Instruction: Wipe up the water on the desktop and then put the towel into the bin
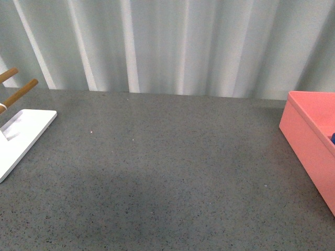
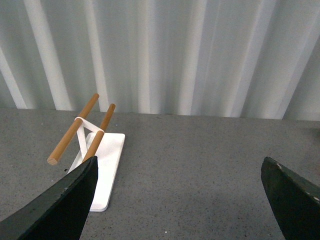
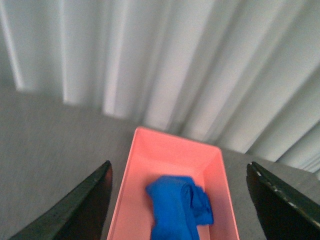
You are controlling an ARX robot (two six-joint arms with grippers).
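The dark grey speckled desktop (image 1: 157,157) fills the front view; no arm shows there. The salmon-pink bin (image 1: 309,136) stands at its right edge, with a sliver of blue towel (image 1: 332,138) at the frame edge. In the right wrist view the bright blue towel (image 3: 177,207) lies crumpled inside the bin (image 3: 172,150). My right gripper (image 3: 180,200) is open above the bin, its jaws wide on either side, holding nothing. My left gripper (image 2: 180,200) is open and empty above the bare desktop (image 2: 200,165).
A flat white tray (image 1: 21,138) with wooden pegs (image 1: 18,94) stands at the desktop's left edge; it also shows in the left wrist view (image 2: 107,165). A pale pleated curtain (image 1: 167,42) hangs behind the desktop.
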